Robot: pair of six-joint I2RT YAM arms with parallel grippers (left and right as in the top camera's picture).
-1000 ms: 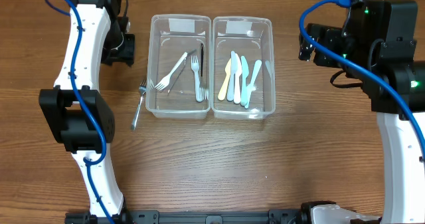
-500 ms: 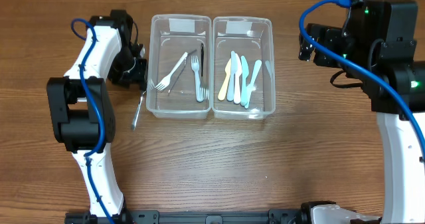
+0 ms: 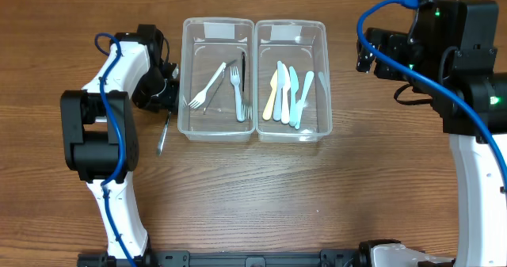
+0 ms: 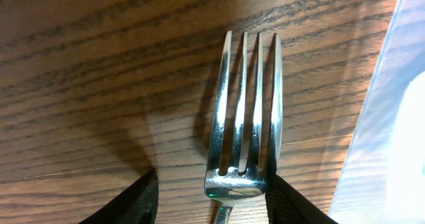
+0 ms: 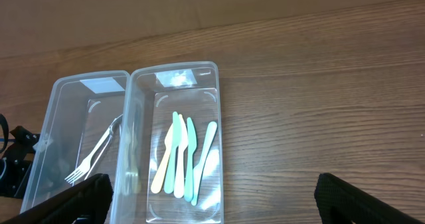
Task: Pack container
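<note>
A metal fork [image 4: 246, 131] lies flat on the wooden table just left of the left clear container [image 3: 185, 77]; its handle [image 3: 162, 136] sticks out toward the front. My left gripper [image 4: 211, 196] is down over the fork's head, open. Its right finger [image 4: 289, 201] touches the fork's neck and its left finger [image 4: 129, 201] stands apart from it. In the overhead view the left gripper [image 3: 165, 101] hides the tines. The left container holds white plastic forks [image 3: 238, 89]. The right container [image 3: 324, 77] holds pastel knives [image 3: 287, 93]. My right gripper [image 5: 219, 207] hangs wide open and empty, high at the right.
The left container's wall [image 4: 398, 117] stands close to the right of the metal fork. The two containers sit side by side at the table's back middle. My right arm [image 3: 467, 77] stands at the far right, away from them.
My left gripper has swung from the back left down onto the metal fork's head beside the left container. Both containers have shifted slightly to the right. The right arm has not moved.
</note>
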